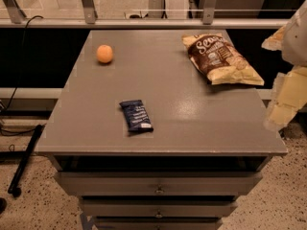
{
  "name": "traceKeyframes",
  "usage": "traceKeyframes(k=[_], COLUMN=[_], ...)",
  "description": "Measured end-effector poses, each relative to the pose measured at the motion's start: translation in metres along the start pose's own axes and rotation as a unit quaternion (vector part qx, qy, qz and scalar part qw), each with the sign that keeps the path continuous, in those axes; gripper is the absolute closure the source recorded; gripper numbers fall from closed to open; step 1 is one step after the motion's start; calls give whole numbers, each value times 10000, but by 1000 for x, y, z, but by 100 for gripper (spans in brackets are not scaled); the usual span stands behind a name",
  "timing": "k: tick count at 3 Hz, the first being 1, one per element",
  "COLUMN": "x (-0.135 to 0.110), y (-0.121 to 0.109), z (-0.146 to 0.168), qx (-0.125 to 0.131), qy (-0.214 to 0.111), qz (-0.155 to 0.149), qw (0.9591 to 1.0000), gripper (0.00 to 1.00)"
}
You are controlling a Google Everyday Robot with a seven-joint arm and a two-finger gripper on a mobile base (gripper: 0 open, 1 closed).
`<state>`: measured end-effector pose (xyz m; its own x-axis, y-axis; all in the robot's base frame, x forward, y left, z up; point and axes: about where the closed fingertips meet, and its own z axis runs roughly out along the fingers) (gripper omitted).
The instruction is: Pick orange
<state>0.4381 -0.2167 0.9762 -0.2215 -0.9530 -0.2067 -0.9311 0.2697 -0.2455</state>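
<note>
The orange (104, 53) is a small round fruit sitting on the far left part of the grey table top (163, 80). My gripper (283, 102) hangs at the right edge of the view, beside the table's right side and far from the orange. It touches nothing on the table.
A dark blue snack bar wrapper (135, 115) lies near the table's front middle. A brown and yellow chip bag (219, 59) lies at the far right. Drawers (158, 188) sit under the table top. A metal rail (144, 22) runs behind the table, and a black pole (26, 159) leans at the left.
</note>
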Motion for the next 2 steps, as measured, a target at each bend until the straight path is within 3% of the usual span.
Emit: traceKeyframes(k=[1, 2], x=[0, -12], y=[0, -11], z=[0, 11], qx=[1, -6], qy=[0, -276], qz=[0, 64], qw=[10000, 9996], gripper=[0, 0])
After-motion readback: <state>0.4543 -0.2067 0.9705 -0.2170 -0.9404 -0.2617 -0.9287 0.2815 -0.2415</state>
